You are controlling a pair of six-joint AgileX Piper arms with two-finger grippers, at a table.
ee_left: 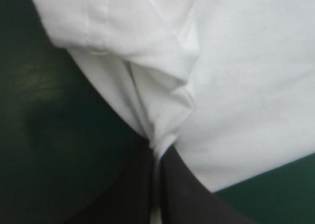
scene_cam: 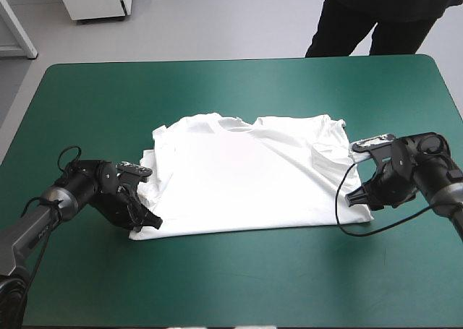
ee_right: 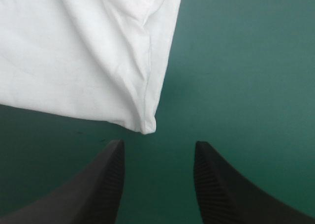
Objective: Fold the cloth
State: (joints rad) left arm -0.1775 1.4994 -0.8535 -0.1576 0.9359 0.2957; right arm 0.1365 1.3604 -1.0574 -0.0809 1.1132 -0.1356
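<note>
T-shirt (scene_cam: 246,177) lies spread flat in the middle of the table (scene_cam: 231,285). My left fingers (ee_left: 133,194) are clamped on its near-left corner. My right fingers (ee_right: 101,184) stand apart, just short of the near-right corner.

Left pincer (scene_cam: 150,221) & right pincer (scene_cam: 355,199): 2 broad black fin-shaped fingers (ee_right: 98,187) ea., right's inner faces ribbed.
</note>
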